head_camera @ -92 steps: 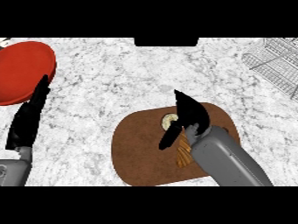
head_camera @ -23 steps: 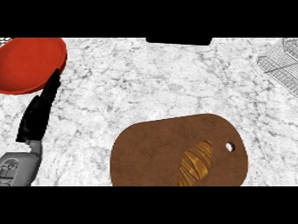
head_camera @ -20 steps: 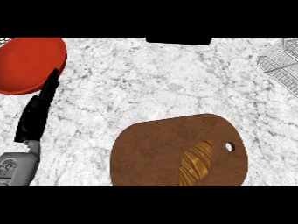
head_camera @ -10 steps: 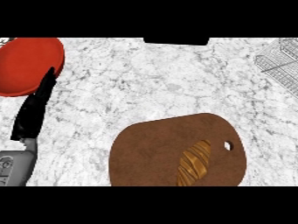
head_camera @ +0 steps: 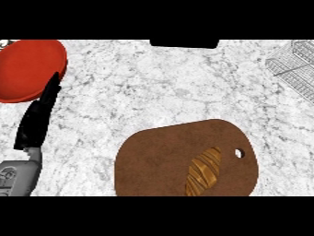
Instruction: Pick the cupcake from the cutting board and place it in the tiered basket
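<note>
- While the grey-and-white veined marble table (head_camera: 166, 87) fills most of the head view, its surface reads as smooth stone with cloudy mottling.
- Near the lower middle lies a brown wooden cutting board (head_camera: 159, 161), rounded like a wide oval, with a small round hanging hole close to its right edge; its near part is cut off by the view's lower edge.
- On the board's right half rests a golden-brown ridged pastry (head_camera: 205, 171), long and narrow, set at a slant with its far end tipped toward the hole.
- No cupcake can be seen on the board or anywhere else in the view, so its place cannot be told.
- At the far left sits a glossy red round plate (head_camera: 20, 69), smooth and shallow, its rim running off the left side.
- The left hand (head_camera: 38, 115) is black and slender, fingers straight and pressed together, pointing far and slightly right; the fingertips overlap the plate's right rim, holding nothing.
- Its grey forearm (head_camera: 11, 177) comes in from the lower left corner, blocky and matte.
- At the far right corner stands the tiered basket (head_camera: 302, 69) of thin silvery wire mesh, only partly in view and well apart from the board.
- The right hand does not show.
</note>
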Controlling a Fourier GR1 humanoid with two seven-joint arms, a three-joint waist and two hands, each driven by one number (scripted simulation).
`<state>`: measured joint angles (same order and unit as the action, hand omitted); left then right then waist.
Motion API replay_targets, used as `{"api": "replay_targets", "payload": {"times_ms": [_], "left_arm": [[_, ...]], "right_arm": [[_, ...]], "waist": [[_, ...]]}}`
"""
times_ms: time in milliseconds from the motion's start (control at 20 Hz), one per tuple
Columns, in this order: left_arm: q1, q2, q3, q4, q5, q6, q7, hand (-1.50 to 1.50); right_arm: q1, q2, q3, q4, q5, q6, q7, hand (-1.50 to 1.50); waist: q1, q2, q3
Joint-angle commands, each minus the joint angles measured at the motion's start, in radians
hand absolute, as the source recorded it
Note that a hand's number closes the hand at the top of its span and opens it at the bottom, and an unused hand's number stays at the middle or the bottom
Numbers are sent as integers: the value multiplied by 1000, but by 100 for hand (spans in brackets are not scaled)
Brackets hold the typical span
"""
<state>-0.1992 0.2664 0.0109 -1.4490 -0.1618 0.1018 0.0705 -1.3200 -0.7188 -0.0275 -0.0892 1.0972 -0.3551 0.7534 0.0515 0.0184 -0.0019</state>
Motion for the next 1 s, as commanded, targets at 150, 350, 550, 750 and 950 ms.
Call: {"api": "replay_targets", "payload": {"times_ms": [150, 350, 550, 750, 950], "left_arm": [[32, -3, 10, 5, -1, 3, -34, 0], [10, 28, 28, -15, 24, -42, 5, 0], [-17, 24, 44, 36, 25, -38, -14, 0], [24, 9, 21, -59, 9, -26, 43, 0], [54, -17, 7, 6, -37, 8, -28, 0]], "right_arm": [[70, -9, -170, 1, -170, -56, 3, -150], [141, -31, -202, -28, -205, -81, -98, -150], [146, 5, -219, -91, -218, -235, -97, -150], [134, -6, -217, -140, -212, -296, -102, -150], [104, -22, -187, -176, -173, -326, -40, -150]], "waist": [[-7, 1, 4], [-11, -1, 5], [-12, 0, 4], [-13, -9, 4], [-31, -13, 2]]}}
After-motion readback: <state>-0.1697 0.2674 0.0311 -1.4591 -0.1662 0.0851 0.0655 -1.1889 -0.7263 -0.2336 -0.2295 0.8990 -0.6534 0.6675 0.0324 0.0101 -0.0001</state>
